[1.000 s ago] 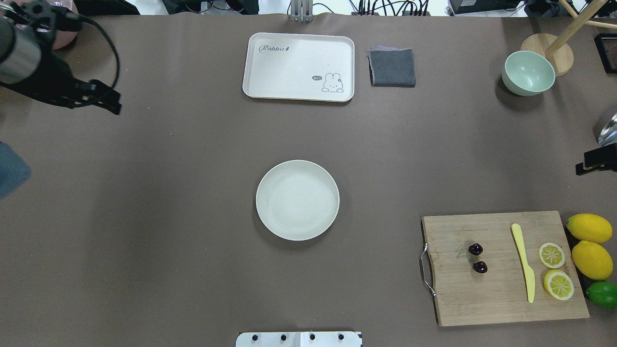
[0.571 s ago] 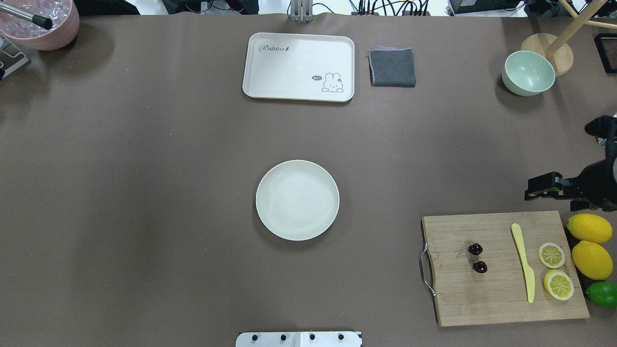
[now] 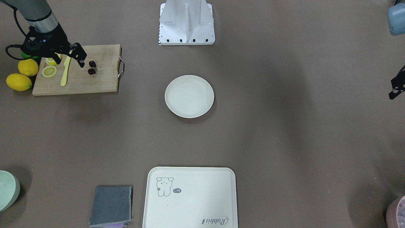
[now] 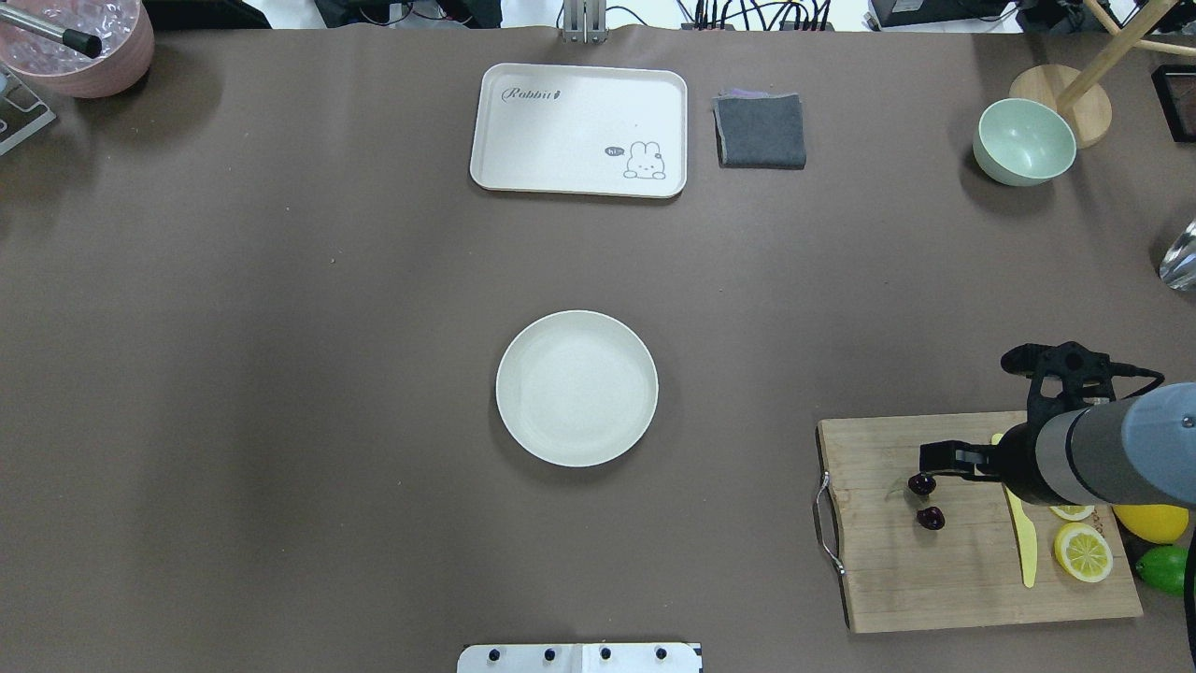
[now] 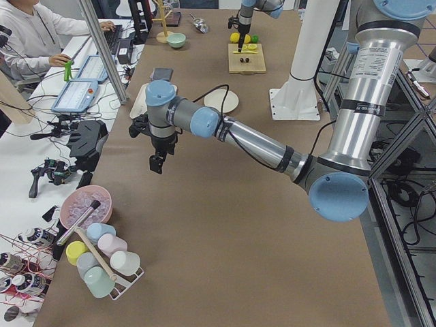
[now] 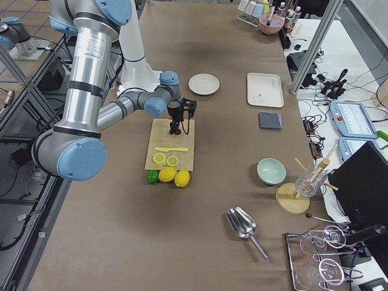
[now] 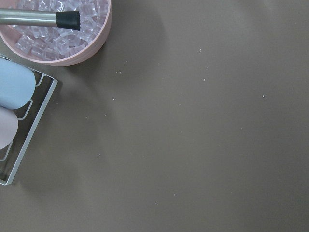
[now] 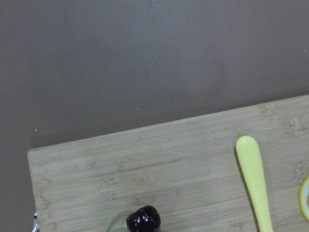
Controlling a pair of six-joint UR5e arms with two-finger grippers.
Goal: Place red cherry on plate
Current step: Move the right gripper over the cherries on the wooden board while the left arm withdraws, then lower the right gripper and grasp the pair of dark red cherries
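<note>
The red cherry (image 4: 921, 483), a pair of tiny dark glossy fruits on thin stems, lies on the left part of the wooden cutting board (image 4: 934, 579). My right gripper (image 4: 925, 460) hovers just above the far cherry (image 3: 92, 64) and looks open with nothing in it. One cherry (image 8: 144, 218) shows at the bottom edge of the right wrist view. The round cream plate (image 4: 576, 388) sits bare at the table's middle, well left of the board. My left gripper (image 3: 394, 91) hangs at the far side, and I cannot tell whether it is open or shut.
On the board lie a yellow knife (image 4: 1026, 551) and lemon halves (image 4: 1084, 551); whole lemons (image 4: 1154, 522) and a lime (image 4: 1168, 568) sit beside it. At the back stand a cream tray (image 4: 579, 129), grey cloth (image 4: 760, 131), mint bowl (image 4: 1023, 142) and pink ice bowl (image 4: 75, 47).
My right arm has come in from the right edge and now hangs over the board beside the cherries. My left arm has withdrawn out of the overhead view.
</note>
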